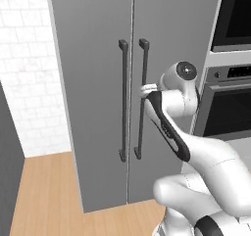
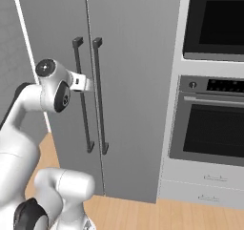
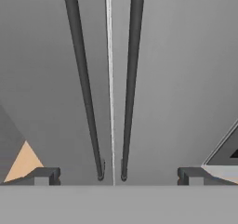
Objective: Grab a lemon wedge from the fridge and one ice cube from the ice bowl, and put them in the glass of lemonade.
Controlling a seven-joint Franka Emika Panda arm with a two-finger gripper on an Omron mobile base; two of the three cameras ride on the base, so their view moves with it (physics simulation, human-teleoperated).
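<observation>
The fridge [image 1: 93, 83] stands shut, its two dark bar handles [image 1: 123, 100] side by side at the door seam. The gripper [image 3: 116, 175], jaws wide apart, faces them. The black oven [image 2: 212, 129] adjoins the fridge's right edge.

Base views flank the fridge [image 1: 98, 83] doors; hand view faces them close.

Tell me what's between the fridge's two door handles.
In the hand view, only the thin seam where the closed doors meet runs between the left handle and the right handle of the fridge; nothing else.
</observation>
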